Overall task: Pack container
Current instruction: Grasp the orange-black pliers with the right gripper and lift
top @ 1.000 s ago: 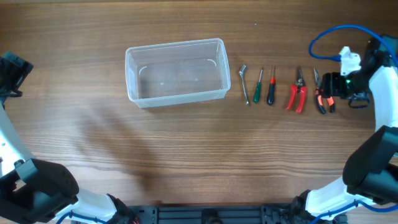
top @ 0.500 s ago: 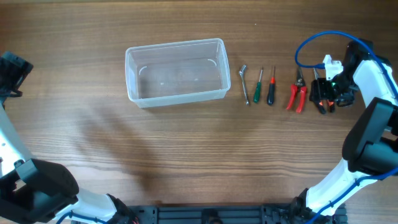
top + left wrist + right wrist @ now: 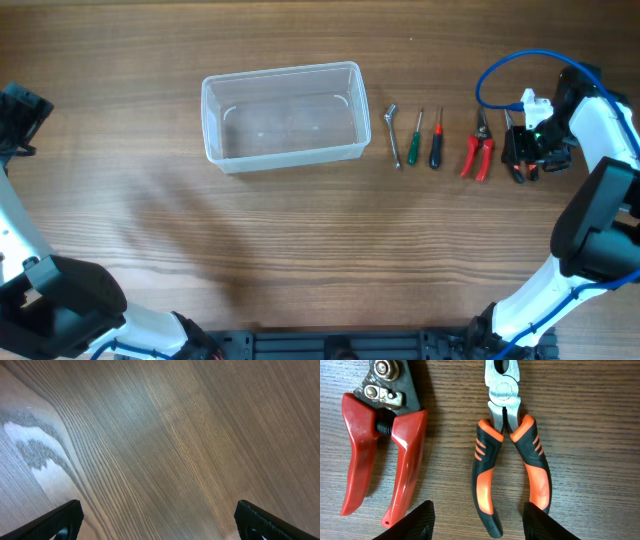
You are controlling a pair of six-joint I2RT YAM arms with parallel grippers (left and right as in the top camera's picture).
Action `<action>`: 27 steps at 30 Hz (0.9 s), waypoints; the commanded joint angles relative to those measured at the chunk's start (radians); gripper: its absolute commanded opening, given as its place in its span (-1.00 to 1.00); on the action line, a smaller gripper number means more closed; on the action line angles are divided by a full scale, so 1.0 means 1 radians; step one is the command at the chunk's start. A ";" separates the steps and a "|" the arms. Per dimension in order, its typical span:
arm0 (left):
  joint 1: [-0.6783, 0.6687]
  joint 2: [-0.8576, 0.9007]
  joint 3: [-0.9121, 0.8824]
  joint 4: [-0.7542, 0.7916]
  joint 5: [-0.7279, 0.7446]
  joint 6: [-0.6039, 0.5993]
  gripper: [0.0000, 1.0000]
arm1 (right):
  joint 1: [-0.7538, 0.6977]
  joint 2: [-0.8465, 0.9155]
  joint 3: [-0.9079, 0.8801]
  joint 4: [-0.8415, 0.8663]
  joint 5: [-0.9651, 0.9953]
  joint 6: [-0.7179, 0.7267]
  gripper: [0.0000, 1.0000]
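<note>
The container [image 3: 280, 72], a clear shallow plastic tub, stands left of centre on the table with nothing in it. To its right lies a row of hand tools. My right gripper [image 3: 522, 156] hovers low over the orange-and-black pliers [image 3: 486, 480] at the right end of that row. In the right wrist view this gripper [image 3: 481, 522] is open, its fingertips [image 3: 417, 522] straddling only the left handle, the right one over the end of the right handle. My left gripper [image 3: 20, 115] sits at the table's far left edge. It is open [image 3: 160, 520] over bare wood.
Beside the pliers lie red-handled pruning shears [image 3: 385, 455], also visible from overhead [image 3: 477, 156]. Further left are a red-and-black screwdriver [image 3: 436, 140], a green screwdriver [image 3: 414, 140] and a small metal wrench [image 3: 393, 136]. A blue cable [image 3: 500, 72] loops above the right arm.
My right arm came down lower over the pliers, and its jaws have drawn in a little. The left arm and the tools have not moved.
</note>
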 commanded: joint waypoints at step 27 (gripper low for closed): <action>0.004 0.003 -0.004 0.000 0.008 -0.010 0.99 | 0.001 0.097 0.006 0.004 -0.011 0.148 -0.91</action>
